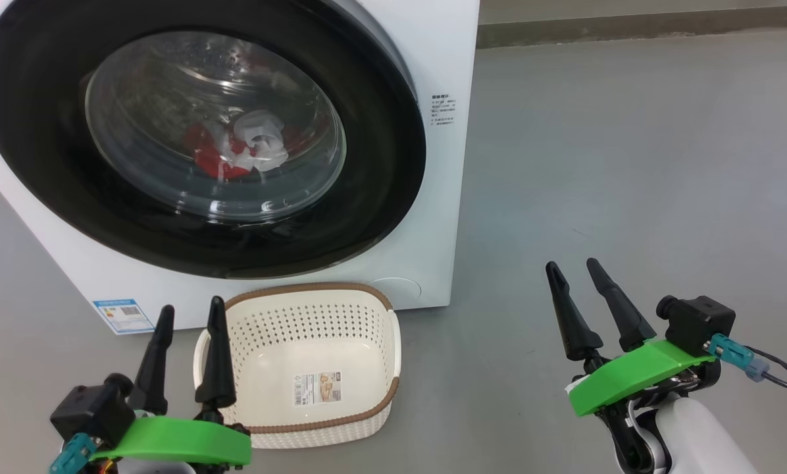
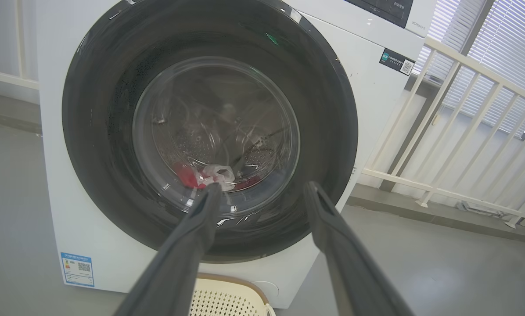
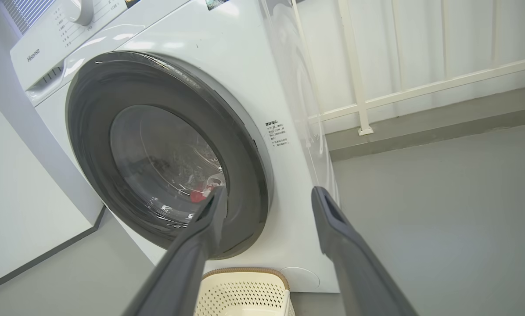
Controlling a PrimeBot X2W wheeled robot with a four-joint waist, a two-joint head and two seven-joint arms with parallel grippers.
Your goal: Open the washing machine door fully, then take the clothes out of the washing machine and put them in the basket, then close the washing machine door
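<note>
The white washing machine (image 1: 433, 52) fills the upper left of the head view. Its round black-rimmed door (image 1: 51, 164) is shut against the front. Through the glass window I see red and white clothes (image 1: 235, 148) lying in the drum, also visible as clothes (image 2: 203, 175) in the left wrist view. The cream basket (image 1: 301, 322) stands on the floor just below the door. My left gripper (image 1: 191, 311) hangs open at the basket's left edge. Out to the right, over the bare floor, my right gripper (image 1: 574, 266) is open, with nothing between its fingers.
Grey floor (image 1: 630, 164) spreads to the right of the machine. A white railing (image 2: 464, 109) with blinds behind it stands to the machine's right side. A pale wall panel (image 3: 16, 197) rises on its other side.
</note>
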